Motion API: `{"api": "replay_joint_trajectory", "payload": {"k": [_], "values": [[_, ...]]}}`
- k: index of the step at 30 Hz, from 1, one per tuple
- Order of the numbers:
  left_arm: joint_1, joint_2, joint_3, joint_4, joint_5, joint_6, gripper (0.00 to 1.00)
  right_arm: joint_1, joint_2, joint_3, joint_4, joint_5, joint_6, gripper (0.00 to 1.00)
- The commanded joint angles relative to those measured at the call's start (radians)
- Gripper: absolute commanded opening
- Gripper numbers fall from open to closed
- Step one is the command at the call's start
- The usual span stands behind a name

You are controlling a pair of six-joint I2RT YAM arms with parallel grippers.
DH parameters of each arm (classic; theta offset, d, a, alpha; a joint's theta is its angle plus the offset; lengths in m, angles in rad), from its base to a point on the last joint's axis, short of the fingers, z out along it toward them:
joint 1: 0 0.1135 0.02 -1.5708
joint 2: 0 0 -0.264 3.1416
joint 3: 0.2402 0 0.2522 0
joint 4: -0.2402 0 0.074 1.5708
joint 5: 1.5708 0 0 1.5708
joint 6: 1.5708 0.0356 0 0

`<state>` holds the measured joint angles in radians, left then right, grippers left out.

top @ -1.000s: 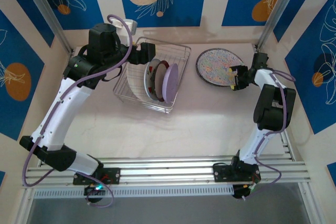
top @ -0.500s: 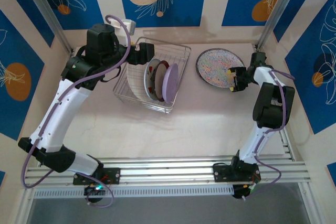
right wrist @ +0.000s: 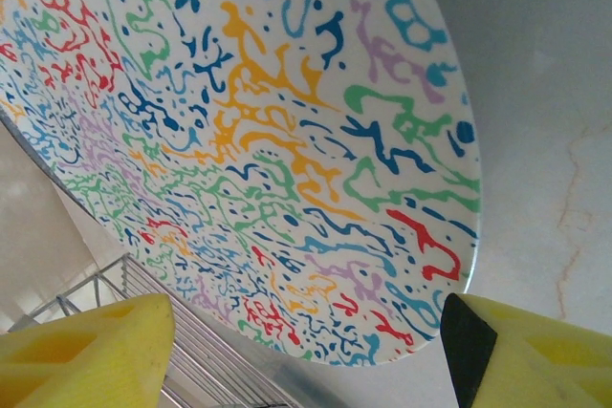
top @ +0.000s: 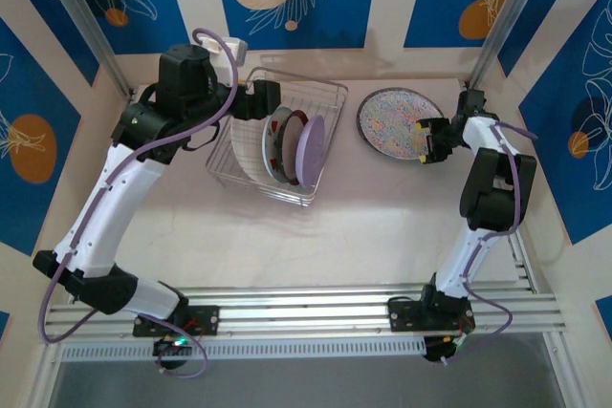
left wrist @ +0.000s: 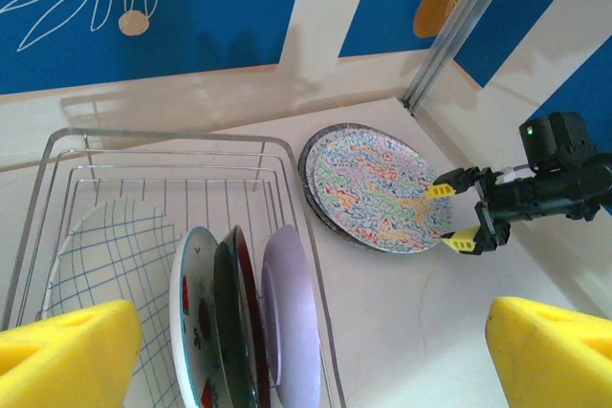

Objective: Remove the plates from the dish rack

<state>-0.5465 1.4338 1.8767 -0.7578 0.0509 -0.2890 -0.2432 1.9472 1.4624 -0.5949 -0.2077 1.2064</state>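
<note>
**Four plates upright in the rack**

We see the left end effector (top: 273, 100) hanging over the dish rack (left wrist: 163, 133), fingers spread wide. Below it stand the grid plate (left wrist: 115, 255), strawberry plate (left wrist: 189, 317), dark plate (left wrist: 229, 327) and lilac plate (left wrist: 287, 312). The right end effector (top: 425, 140), fingers apart, sits at the rim of the multicoloured plate (right wrist: 239, 140), which lies flat on the worktop (top: 382, 207).

White links (top: 110, 193), black joints (top: 186, 74), lilac cables (top: 212, 35) — yellow-padded end effectors (left wrist: 451, 216).

- Light is bright and even from overhead; shadows on the table (top: 382, 226) are soft and faint.
- Left wrist view is sharp beyond, with yellow fingertips (left wrist: 67, 351) blurred at the corners.
- Right wrist view shows the patterned plate (right wrist: 268, 140) crisp.
</note>
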Motion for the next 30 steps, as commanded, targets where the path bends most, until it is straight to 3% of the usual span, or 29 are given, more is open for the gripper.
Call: {"api": "replay_joint_trajectory", "payload": {"k": [1,9,14,21,25,30], "values": [[-0.012,0.001,0.041,-0.052,-0.023,-0.010,0.92,0.007,-0.008,0.035,-0.048,0.025,0.013,0.75],[0.013,0.061,0.144,-0.223,-0.112,-0.013,0.93,0.060,-0.183,0.121,-0.114,0.207,-0.048,0.75],[0.114,0.148,0.232,-0.360,-0.044,-0.025,0.92,0.135,-0.348,0.125,0.026,0.238,-0.147,0.75],[0.307,0.258,0.263,-0.434,0.155,-0.036,0.86,0.269,-0.535,0.017,0.371,0.054,-0.260,0.75],[0.349,0.323,0.285,-0.440,0.213,0.013,0.83,0.379,-0.615,-0.038,0.448,-0.021,-0.307,0.75],[0.380,0.413,0.334,-0.502,0.237,0.078,0.76,0.437,-0.696,-0.127,0.503,-0.152,-0.305,0.75]]}}
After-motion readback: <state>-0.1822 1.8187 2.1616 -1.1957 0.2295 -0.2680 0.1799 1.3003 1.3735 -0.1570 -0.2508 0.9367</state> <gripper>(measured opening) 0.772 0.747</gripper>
